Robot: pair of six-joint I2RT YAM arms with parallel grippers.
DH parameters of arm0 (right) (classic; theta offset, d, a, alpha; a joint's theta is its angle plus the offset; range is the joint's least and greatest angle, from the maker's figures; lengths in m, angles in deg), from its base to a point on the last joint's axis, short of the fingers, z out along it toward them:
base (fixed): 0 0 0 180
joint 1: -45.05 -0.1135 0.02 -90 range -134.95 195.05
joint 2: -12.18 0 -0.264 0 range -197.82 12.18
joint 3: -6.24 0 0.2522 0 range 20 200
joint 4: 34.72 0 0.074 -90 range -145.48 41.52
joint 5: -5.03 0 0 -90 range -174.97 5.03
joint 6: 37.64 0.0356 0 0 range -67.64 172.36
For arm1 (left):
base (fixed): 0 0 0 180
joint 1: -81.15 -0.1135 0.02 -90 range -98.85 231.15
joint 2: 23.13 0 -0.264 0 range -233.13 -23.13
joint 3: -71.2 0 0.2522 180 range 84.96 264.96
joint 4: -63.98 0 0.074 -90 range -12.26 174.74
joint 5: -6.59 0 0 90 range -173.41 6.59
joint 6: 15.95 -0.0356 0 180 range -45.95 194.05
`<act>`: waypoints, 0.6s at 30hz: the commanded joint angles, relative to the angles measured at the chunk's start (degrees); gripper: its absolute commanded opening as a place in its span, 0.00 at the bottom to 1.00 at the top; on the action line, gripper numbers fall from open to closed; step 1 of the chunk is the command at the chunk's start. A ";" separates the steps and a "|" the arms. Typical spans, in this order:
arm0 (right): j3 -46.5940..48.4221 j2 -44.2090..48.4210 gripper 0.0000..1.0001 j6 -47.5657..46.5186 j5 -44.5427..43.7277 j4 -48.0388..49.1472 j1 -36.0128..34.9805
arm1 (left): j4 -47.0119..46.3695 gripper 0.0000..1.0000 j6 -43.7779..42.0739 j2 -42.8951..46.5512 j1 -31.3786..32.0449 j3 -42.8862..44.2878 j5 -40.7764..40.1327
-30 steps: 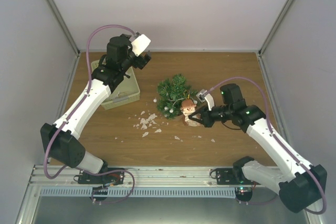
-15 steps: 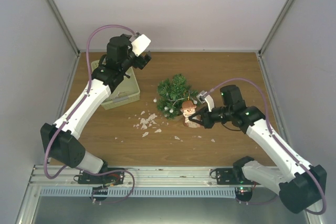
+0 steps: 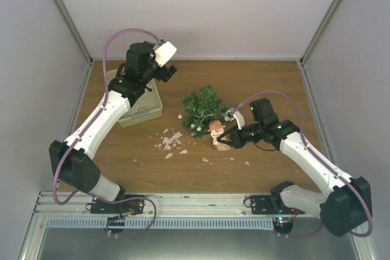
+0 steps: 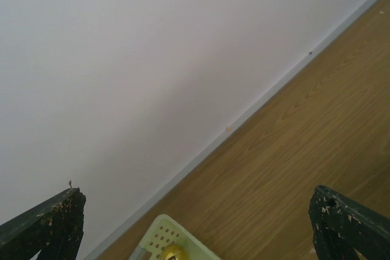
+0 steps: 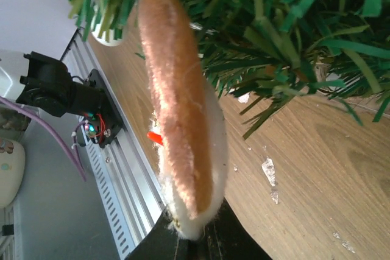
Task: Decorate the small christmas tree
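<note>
right end effector [image 5: 194, 235] pinches a felt ornament [image 3: 216, 128] at the small christmas tree [image 3: 200, 105]; left end effector [image 4: 195, 223] spread wide (above the pale basket [image 3: 149, 112]).

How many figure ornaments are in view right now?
1: the brown-capped figure, pinched in the right gripper's jaws at the small christmas tree's near-right edge. More may lie hidden in the basket under the left arm.

Plain white walls [image 3: 201, 10] enclose a wooden table [image 3: 268, 77] under even light.
</note>
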 commanded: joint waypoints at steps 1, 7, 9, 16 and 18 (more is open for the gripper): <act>-0.16 -1.29 0.02 1.07 0.01 2.22 0.26 | 0.05 0.99 0.84 -0.91 -0.24 -0.03 2.61; -0.42 -0.87 0.21 1.55 -1.13 1.87 0.28 | 0.16 0.99 1.04 -1.21 -0.29 -0.34 2.88; -0.44 -0.58 0.38 1.88 -1.70 1.74 0.21 | 0.16 0.99 1.14 -1.31 -0.24 -0.19 2.97; -0.05 0.05 0.53 1.91 -2.58 1.10 0.27 | 0.34 0.99 1.10 -1.40 -0.25 0.00 2.98; 0.06 0.15 0.56 2.02 -2.80 0.50 0.28 | 0.31 0.99 1.14 -1.32 -0.29 -0.08 2.87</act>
